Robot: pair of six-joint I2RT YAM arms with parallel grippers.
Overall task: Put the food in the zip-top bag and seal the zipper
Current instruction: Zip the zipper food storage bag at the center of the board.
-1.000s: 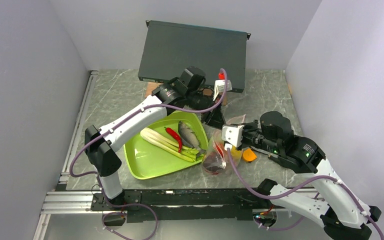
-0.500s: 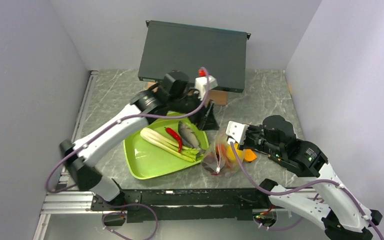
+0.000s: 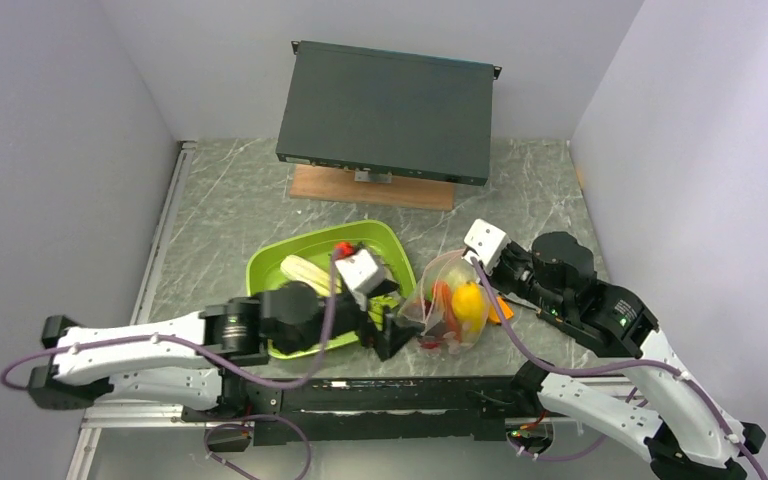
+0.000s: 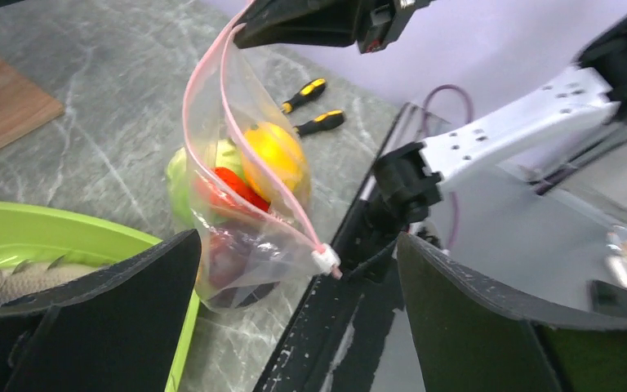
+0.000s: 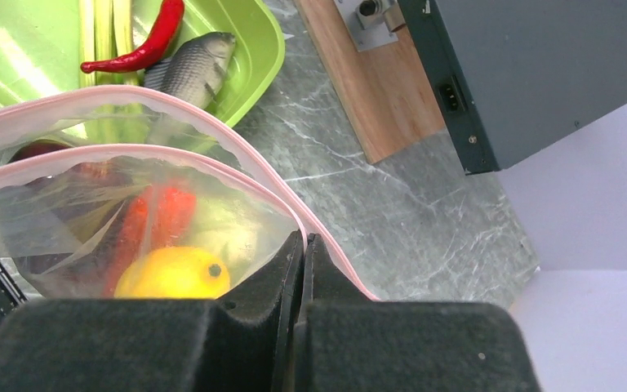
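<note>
The zip-top bag (image 3: 438, 300) hangs clear and crinkly, mouth open, with its top corner in my shut right gripper (image 3: 472, 262). That gripper (image 5: 304, 241) pinches the pink zipper (image 5: 212, 147) edge. Inside the bag lie a yellow fruit (image 5: 171, 273), red pieces (image 4: 227, 186) and a pale green cabbage (image 4: 181, 170). The zipper's white slider (image 4: 324, 260) hangs at the bag's low corner. My left gripper (image 4: 298, 245) stands wide open just in front of the bag, touching nothing. A grey fish (image 5: 192, 69), red chilli (image 5: 135, 45) and green stalks (image 5: 106, 33) lie in the lime tray (image 3: 268, 272).
A dark box (image 3: 385, 110) rests on a wooden board (image 3: 370, 188) at the back. Two yellow-and-black-handled screwdrivers (image 4: 306, 94) lie on the marble right of the bag. The black front rail (image 4: 326, 335) runs just below the bag.
The left arm swung toward the front of the table and its gripper opened. The right gripper held the bag's corner at about the same height.
</note>
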